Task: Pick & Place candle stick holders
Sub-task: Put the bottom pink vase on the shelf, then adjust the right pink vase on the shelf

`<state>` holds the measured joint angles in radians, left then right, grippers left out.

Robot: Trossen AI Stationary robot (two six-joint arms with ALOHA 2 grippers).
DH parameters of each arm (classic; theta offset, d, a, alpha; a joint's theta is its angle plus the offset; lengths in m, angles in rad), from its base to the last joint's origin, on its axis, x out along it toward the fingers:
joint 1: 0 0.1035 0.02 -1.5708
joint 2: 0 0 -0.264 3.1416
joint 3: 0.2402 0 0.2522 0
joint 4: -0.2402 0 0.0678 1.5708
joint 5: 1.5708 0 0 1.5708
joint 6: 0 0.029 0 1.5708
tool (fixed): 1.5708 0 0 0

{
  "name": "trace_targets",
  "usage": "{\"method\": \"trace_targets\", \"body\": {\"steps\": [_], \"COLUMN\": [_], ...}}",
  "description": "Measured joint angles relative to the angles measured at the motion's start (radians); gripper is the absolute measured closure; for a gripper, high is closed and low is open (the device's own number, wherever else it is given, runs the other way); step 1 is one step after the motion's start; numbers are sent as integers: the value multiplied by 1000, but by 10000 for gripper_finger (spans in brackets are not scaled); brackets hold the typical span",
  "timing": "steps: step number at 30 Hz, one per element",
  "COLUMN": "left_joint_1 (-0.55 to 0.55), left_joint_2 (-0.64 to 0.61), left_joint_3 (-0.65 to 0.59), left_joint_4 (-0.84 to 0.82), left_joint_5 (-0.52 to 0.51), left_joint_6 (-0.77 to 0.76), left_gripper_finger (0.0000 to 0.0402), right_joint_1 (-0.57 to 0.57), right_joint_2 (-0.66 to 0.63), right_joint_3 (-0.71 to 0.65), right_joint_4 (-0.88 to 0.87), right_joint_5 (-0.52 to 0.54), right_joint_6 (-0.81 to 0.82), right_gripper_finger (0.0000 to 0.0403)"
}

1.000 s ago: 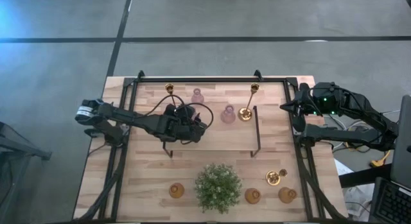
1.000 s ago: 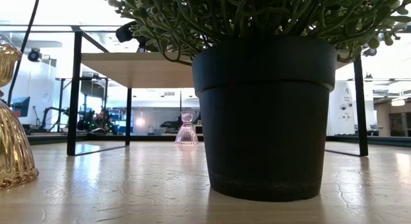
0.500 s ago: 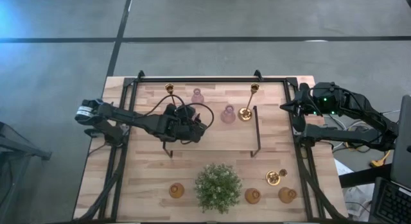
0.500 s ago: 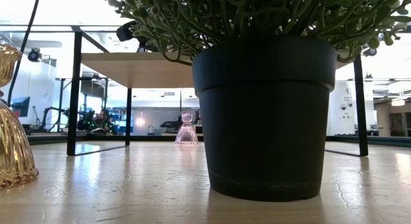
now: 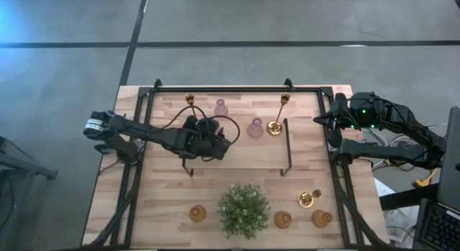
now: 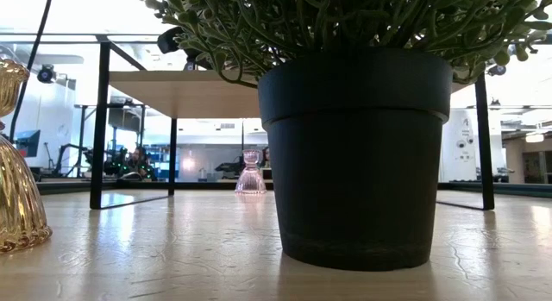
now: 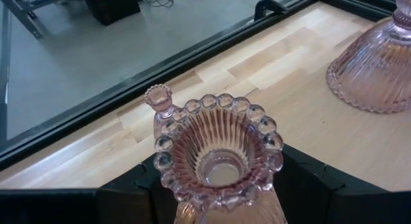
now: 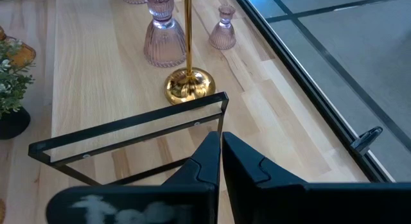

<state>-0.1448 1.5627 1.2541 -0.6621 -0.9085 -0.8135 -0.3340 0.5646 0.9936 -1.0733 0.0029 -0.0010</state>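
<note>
The pink glass holder (image 7: 218, 161) sits between the fingers of my left gripper (image 5: 215, 144), which is part open around it, above the table (image 5: 237, 179) behind the green plant (image 5: 244, 208). My right gripper (image 8: 220, 161) is closed and empty, beside the tall brass holder (image 5: 276, 121).

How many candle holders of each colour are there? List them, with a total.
brass holders: 3
pink holders: 3, one of them in the jaws of the left gripper
amber holders: 3
Total: 9
</note>
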Motion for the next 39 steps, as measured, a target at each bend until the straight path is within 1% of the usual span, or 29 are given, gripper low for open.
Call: {"method": "trace_targets", "body": {"steps": [5, 10, 28, 31, 36, 39], "left_joint_1": [0, 0, 0, 0, 0, -3], "left_joint_2": [-6, -12, -12, -12, -12, -12], "left_joint_3": [0, 0, 0, 0, 0, 0], "left_joint_4": [-25, 1, 5, 4, 4, 3], "left_joint_5": [-32, -31, -32, -33, -33, -33], "left_joint_6": [-4, -16, -19, -23, -30, -30], "left_gripper_finger": [183, 183, 183, 171, 128, 113], "right_joint_1": [0, 0, 0, 0, 0, 0], "right_joint_2": [0, 0, 0, 0, 0, 0], "right_joint_3": [0, 0, 0, 0, 0, 0], "right_joint_4": [0, 0, 0, 0, 0, 0], "right_joint_5": [0, 0, 0, 0, 0, 0], "right_joint_6": [0, 0, 0, 0, 0, 0], "right_gripper_finger": [390, 390, 390, 390, 390, 390]}}
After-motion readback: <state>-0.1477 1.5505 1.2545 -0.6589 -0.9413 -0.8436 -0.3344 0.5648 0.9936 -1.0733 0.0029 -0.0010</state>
